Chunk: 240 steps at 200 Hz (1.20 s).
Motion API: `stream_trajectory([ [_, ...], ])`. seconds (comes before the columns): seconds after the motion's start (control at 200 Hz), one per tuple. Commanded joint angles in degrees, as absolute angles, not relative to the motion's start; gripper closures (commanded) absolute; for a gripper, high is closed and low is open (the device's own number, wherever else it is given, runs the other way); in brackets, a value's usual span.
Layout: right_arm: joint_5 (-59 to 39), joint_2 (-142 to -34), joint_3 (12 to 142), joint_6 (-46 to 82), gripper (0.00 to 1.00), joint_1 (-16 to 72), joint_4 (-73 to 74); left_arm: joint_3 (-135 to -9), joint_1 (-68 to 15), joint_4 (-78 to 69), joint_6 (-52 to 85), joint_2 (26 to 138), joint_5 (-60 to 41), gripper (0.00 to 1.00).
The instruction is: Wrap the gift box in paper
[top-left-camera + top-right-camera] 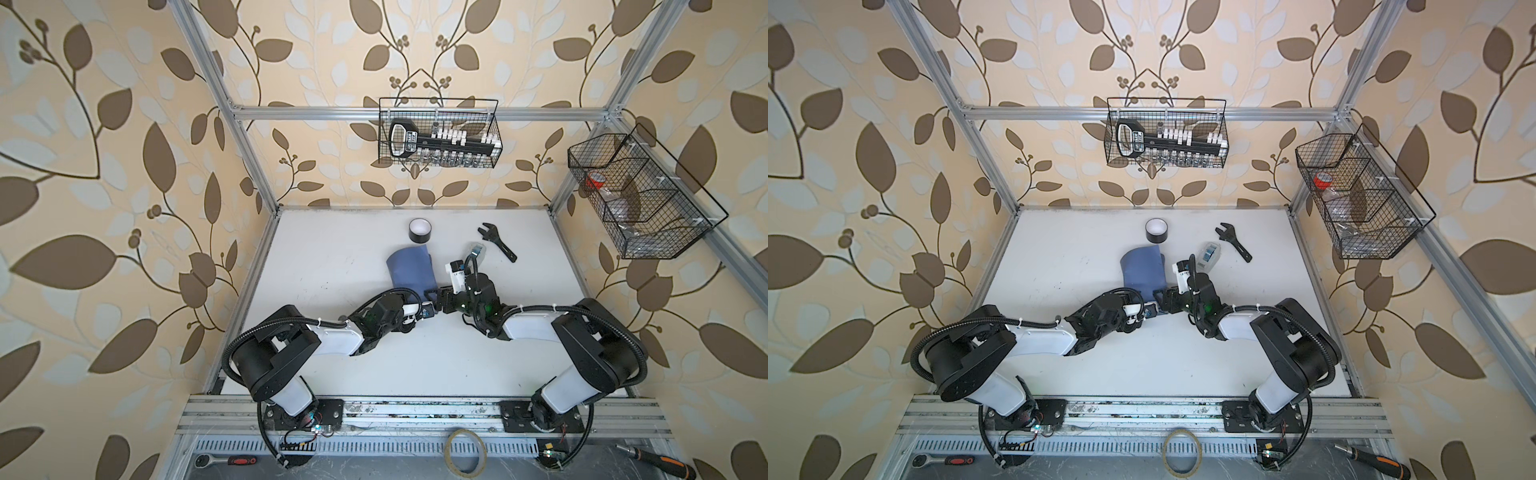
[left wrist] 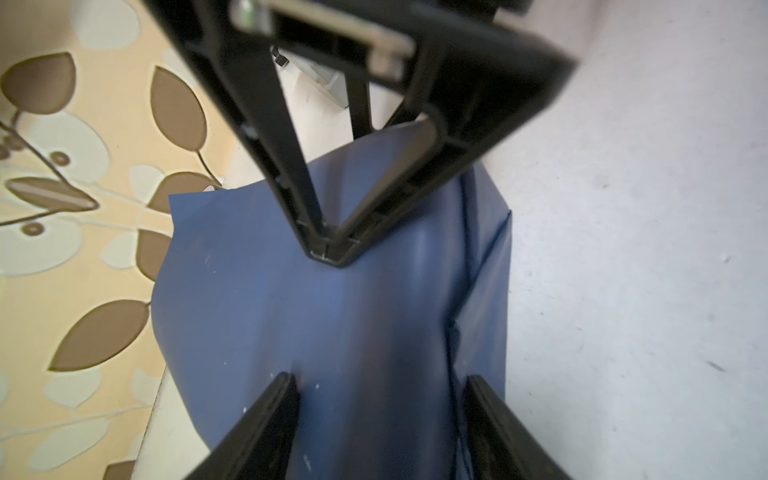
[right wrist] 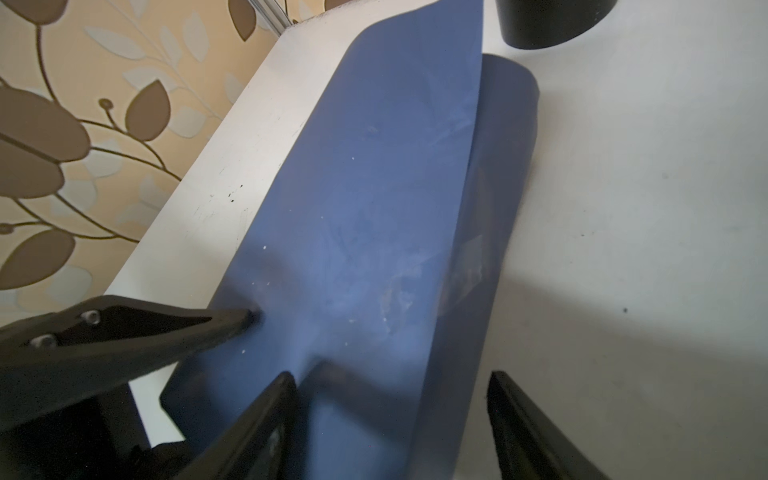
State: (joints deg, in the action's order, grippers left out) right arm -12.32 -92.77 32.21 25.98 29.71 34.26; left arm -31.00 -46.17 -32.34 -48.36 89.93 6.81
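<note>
Slate-blue paper (image 1: 409, 270) lies folded over itself in a loose hump on the white table (image 1: 332, 257). It sits just on my side of the black tape roll (image 1: 419, 230), close but not touching. The right wrist view shows one layer overlapping the other lengthwise, running towards the tape roll.

Gift box: not visible in any view. It may be under the hump, can't confirm.

Both my grippers meet at the end of the paper farthest from the tape roll.

Left gripper (image 2: 378, 382): jaws well apart, straddling the sheet, not closed on anything. One finger (image 2: 282, 411) is over the paper, the other at its creased edge. In the right wrist view a left fingertip (image 3: 249, 320) touches the sheet's side edge.

Right gripper (image 3: 392, 378): jaws wide too, holding nothing. One finger is over the paper, the other over bare table. In the left wrist view, one of its fingers (image 2: 328, 249) rests tip-down on top of the hump.

The wrench (image 1: 498, 245) and the small clear case (image 1: 478, 249) lie right of the tape roll, clear of the paper.
</note>
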Motion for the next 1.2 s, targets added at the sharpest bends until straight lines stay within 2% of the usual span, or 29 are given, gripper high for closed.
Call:
stream_trajectory([
  [0.0,-16.09,-94.50,32.62,26.33,0.29,28.50,32.00,-31.22,-46.55,-24.81,-51.04,93.16,3.58,0.37],
  [0.38,-16.79,-91.69,32.96,24.86,0.37,25.73,26.72,-34.25,-46.56,-24.89,-52.26,95.92,1.15,0.39],
  [0.825,-15.35,-80.66,24.01,23.46,0.39,22.15,21.90,-39.80,-51.45,-22.92,-53.87,99.14,-0.82,0.40],
  [1.005,-14.87,-79.60,26.87,23.13,0.31,20.92,21.13,-37.97,-51.86,-24.63,-53.68,98.16,-0.18,0.40],
  [1.195,-15.55,-86.75,31.42,22.45,0.28,20.92,22.05,-36.78,-51.86,-28.21,-53.46,97.91,2.14,0.38],
])
